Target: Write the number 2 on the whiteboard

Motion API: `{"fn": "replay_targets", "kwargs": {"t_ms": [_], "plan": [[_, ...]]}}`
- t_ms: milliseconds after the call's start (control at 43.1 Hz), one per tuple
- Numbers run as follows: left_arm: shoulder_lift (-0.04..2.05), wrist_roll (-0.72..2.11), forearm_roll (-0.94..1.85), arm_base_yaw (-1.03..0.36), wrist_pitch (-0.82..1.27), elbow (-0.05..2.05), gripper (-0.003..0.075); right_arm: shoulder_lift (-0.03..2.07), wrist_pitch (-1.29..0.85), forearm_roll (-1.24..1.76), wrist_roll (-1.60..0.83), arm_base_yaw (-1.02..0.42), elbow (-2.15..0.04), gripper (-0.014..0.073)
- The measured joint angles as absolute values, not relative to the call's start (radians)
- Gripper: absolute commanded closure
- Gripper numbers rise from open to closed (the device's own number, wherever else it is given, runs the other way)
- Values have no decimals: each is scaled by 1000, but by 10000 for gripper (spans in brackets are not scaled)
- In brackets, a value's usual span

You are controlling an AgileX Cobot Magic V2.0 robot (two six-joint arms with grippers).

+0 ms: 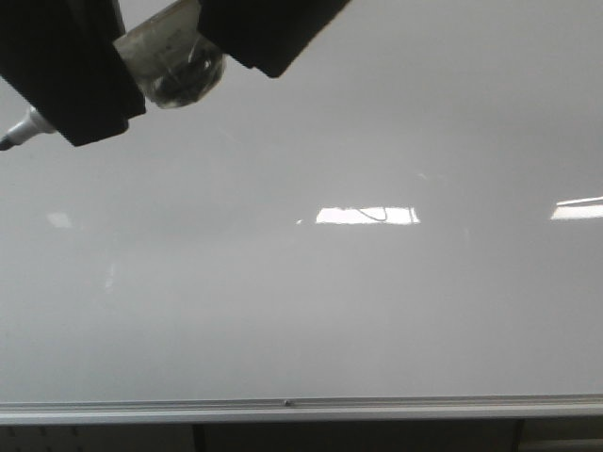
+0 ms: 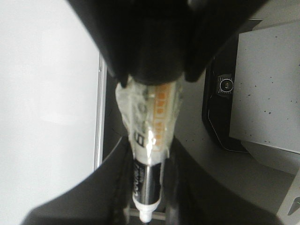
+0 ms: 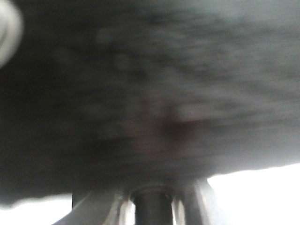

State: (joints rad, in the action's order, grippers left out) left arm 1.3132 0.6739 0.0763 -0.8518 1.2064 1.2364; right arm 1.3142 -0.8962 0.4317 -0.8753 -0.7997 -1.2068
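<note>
The whiteboard (image 1: 330, 311) fills the front view, glossy grey-white, with a silver rail (image 1: 301, 407) along its lower edge. My left gripper (image 1: 179, 85) hangs at the top left, shut on a black marker (image 1: 174, 61) wrapped in clear tape, whose tip (image 1: 13, 140) points left. In the left wrist view the marker (image 2: 150, 154) sits between the black fingers (image 2: 108, 187), with the whiteboard (image 2: 47, 93) beside it. A thin dark curved line (image 1: 374, 215) crosses a bright reflection; I cannot tell if it is the number 2. The right wrist view is dark and blurred.
Bright rectangular light reflections (image 1: 577, 208) lie on the board. Beyond the board's edge, the left wrist view shows a grey speckled panel (image 2: 267, 84) and a small black fitting (image 2: 226, 85). A dark cylinder (image 3: 151, 208) between pale struts fills the bottom of the right wrist view.
</note>
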Motion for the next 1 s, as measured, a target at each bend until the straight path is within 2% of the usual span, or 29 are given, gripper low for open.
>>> {"fn": "replay_targets", "kwargs": {"t_ms": [93, 232, 324, 533, 695, 997], "plan": [[1313, 674, 76, -852, 1206, 1236, 573, 1314, -896, 432, -875, -800, -1207, 554], [1313, 674, 76, -852, 1206, 1236, 344, 1314, -896, 432, -875, -800, -1207, 577], [1313, 674, 76, -852, 1202, 1236, 260, 1314, -896, 432, -875, -800, -1207, 577], [1298, 586, 26, -838, 1209, 1236, 250, 1314, -902, 413, -875, -800, -1207, 577], [1233, 491, 0, -746, 1227, 1236, 251, 1314, -953, 359, -863, -781, -1207, 577], [988, 331, 16, -514, 1120, 1105, 251, 1207, -1035, 188, -643, -583, -1207, 577]]}}
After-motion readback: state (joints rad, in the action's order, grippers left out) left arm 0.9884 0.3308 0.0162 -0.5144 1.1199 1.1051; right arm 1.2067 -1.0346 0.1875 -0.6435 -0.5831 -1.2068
